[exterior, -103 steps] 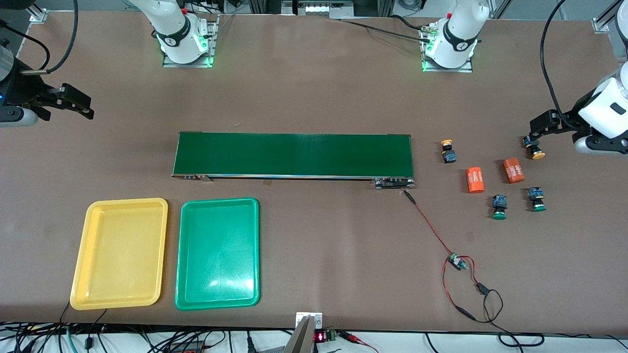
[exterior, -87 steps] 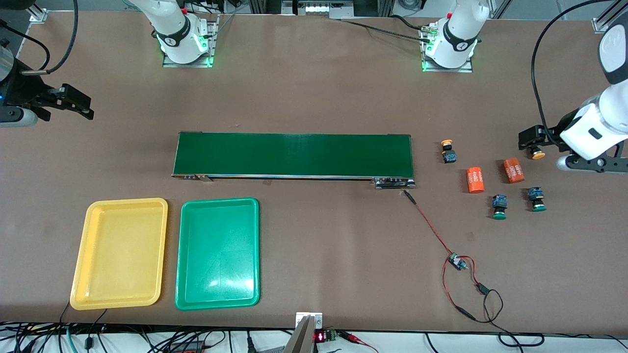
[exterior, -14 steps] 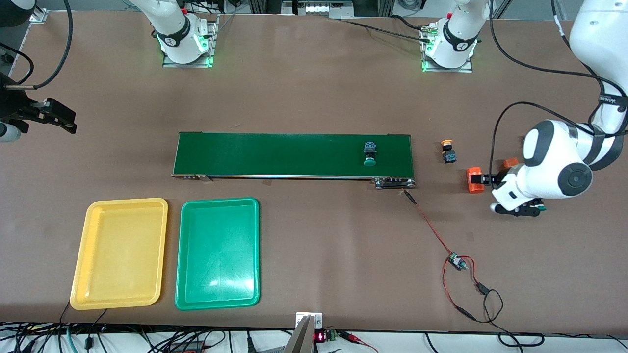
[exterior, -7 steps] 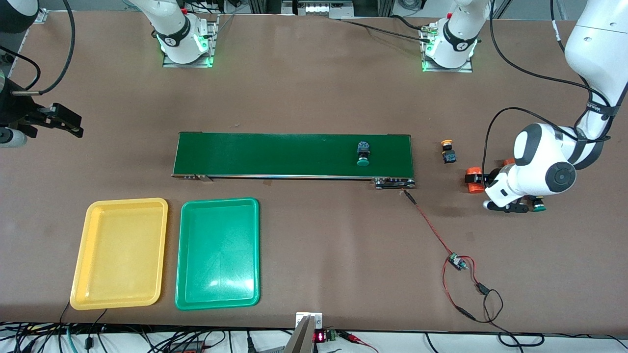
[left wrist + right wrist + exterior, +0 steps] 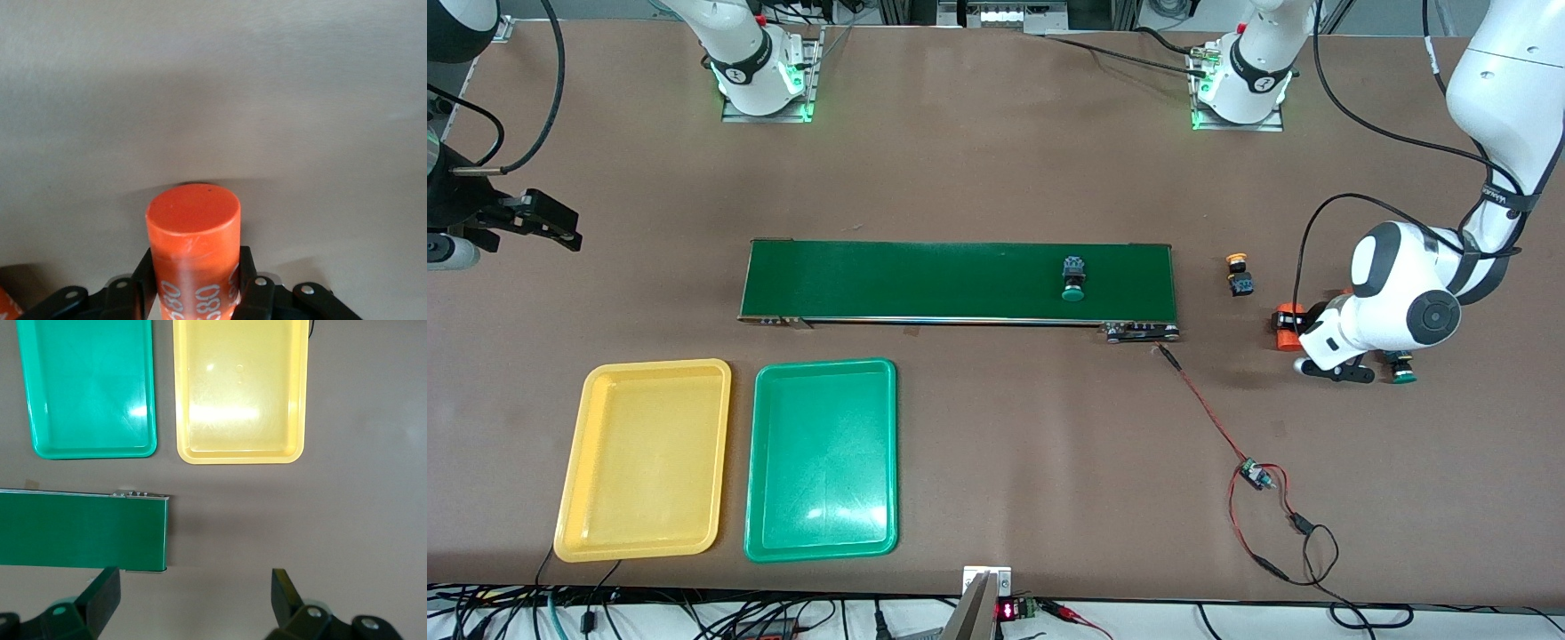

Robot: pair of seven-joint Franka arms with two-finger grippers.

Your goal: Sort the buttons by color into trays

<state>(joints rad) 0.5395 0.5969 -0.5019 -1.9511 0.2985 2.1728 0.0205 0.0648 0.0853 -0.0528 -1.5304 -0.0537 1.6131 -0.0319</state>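
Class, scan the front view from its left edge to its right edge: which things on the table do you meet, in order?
Right tool → yellow tray → green tray → belt → green button on the belt → yellow button → orange cylinder in the left tool.

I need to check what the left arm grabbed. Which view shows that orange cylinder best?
The left wrist view: the orange cylinder is at its bottom middle, between the left claw's fingers. The front view shows only its end past the arm. The right wrist view misses it.
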